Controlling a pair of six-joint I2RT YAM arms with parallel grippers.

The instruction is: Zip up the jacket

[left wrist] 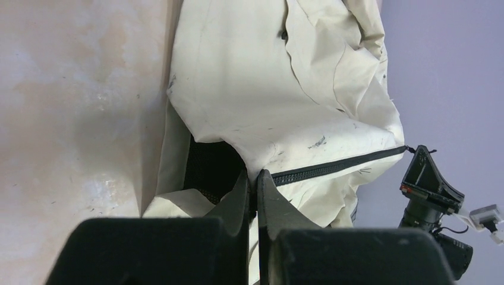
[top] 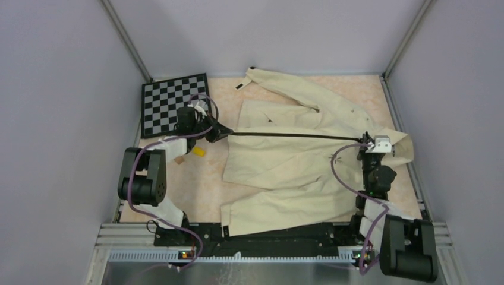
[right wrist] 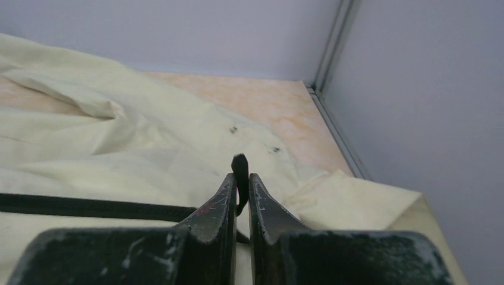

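The cream jacket (top: 285, 166) lies spread on the table, its dark zipper line (top: 297, 136) stretched taut left to right. A small dark starburst mark (top: 334, 157) sits near the zipper's right end. My left gripper (top: 217, 134) is shut on the jacket's edge at the zipper's left end; in the left wrist view the fingertips (left wrist: 265, 185) pinch the cloth where the zipper (left wrist: 339, 165) starts. My right gripper (top: 364, 142) is at the zipper's right end, shut on the black zipper pull (right wrist: 239, 167), which sticks up between the fingers. The closed zipper (right wrist: 89, 206) runs off to the left.
A black-and-white checkerboard (top: 172, 101) lies at the back left. A small yellow object (top: 198, 152) rests beside the left arm. Grey walls close in the table on three sides. A metal rail (top: 267, 254) runs along the near edge by the arm bases.
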